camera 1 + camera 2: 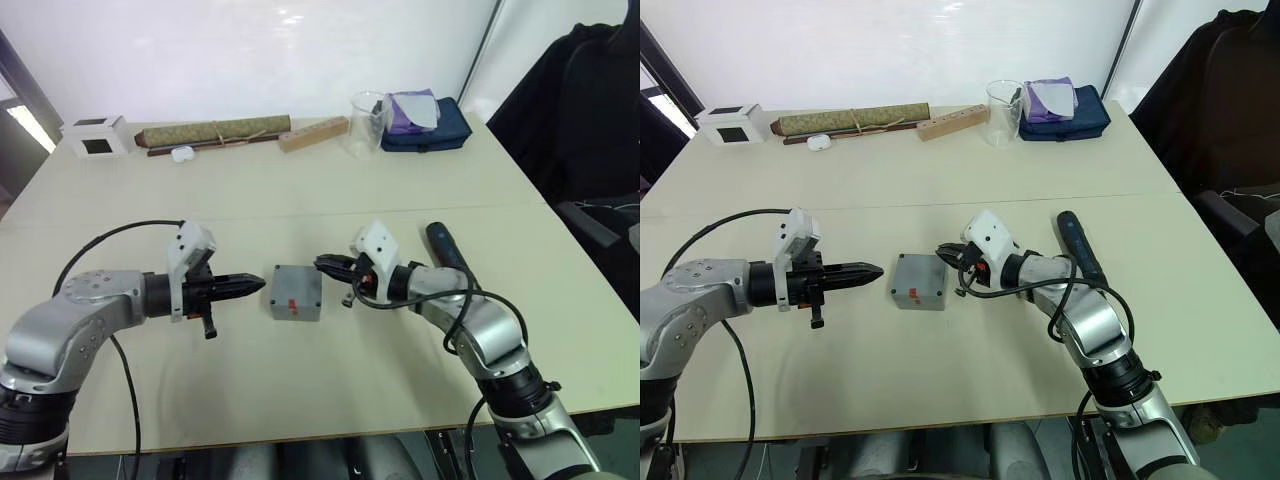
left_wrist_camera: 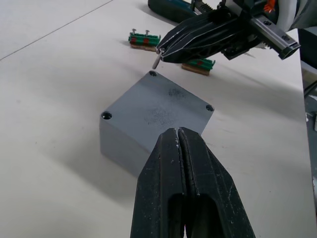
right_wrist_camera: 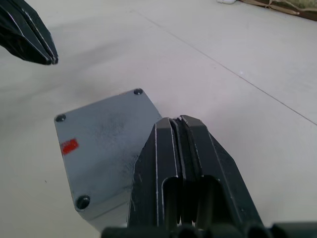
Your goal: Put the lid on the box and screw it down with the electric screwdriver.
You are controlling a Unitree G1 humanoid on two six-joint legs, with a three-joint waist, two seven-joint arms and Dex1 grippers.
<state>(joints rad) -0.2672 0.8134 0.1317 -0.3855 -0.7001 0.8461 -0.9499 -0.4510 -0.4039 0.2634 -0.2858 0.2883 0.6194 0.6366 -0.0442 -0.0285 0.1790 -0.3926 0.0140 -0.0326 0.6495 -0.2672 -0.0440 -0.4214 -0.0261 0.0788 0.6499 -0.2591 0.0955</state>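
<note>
The grey box stands mid-table with the lid lying on top, red mark up and corner holes showing. My left gripper is shut and empty, its tip just left of the box. My right gripper is at the box's right side, shut on a small screw that hangs over a corner hole of the lid. The electric screwdriver lies on the table to the right, behind my right forearm.
Two green-and-red screw strips lie on the table behind the box as the left wrist sees it. Along the far edge are a white cube, a rolled scroll, a wooden block, a clear beaker and a blue pouch. A black chair stands at right.
</note>
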